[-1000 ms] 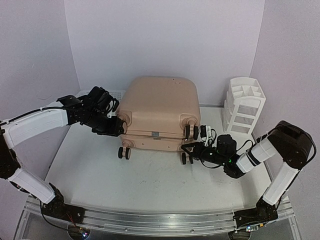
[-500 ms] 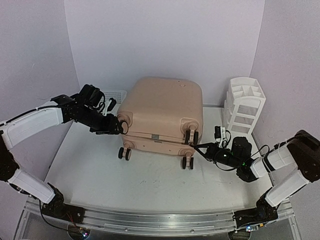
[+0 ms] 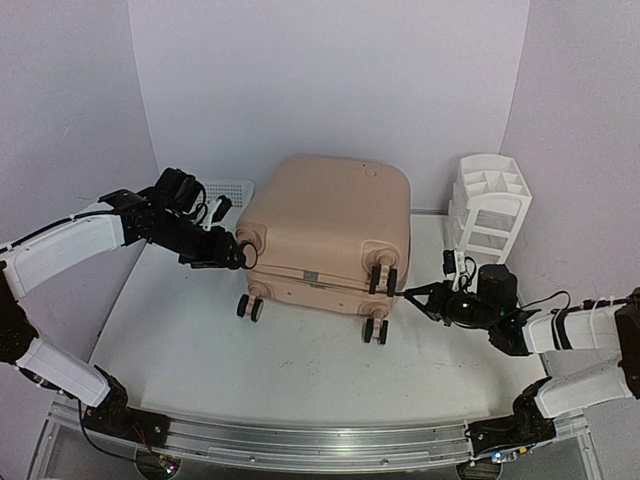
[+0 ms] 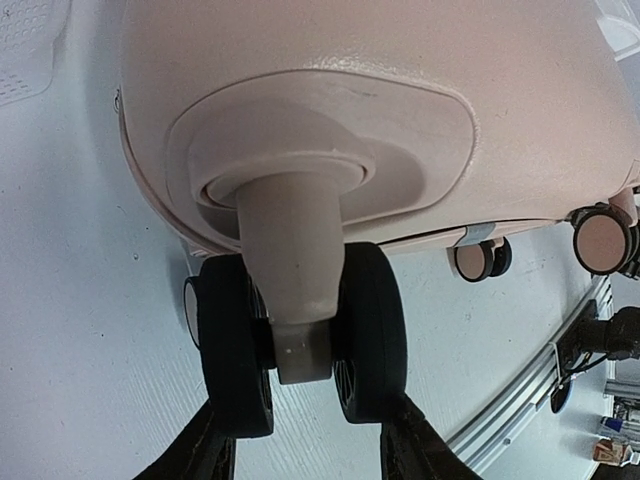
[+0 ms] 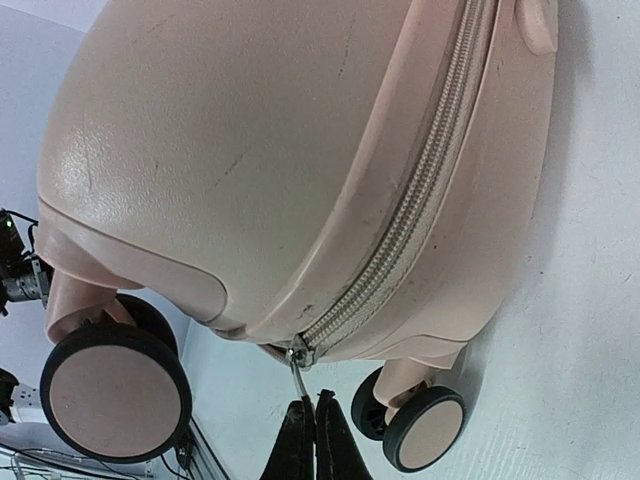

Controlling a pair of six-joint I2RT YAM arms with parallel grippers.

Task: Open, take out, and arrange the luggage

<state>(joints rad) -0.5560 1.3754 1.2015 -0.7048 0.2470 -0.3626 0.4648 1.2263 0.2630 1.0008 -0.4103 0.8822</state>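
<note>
Peach-pink hard-shell suitcase, likely stiff, slippery and heavy: your left gripper has its jaws clamped on a black caster wheel; your right gripper, jaws together, pinches the zipper pull.

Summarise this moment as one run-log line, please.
left gripper: gripping caster | right gripper: shut on zipper pull | luggage: lying flat, lid closed

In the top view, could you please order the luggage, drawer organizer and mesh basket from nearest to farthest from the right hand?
1. Luggage, left of the right hand, which pinches its zipper pull.
2. Drawer organizer, back right.
3. Mesh basket, back left.
</note>
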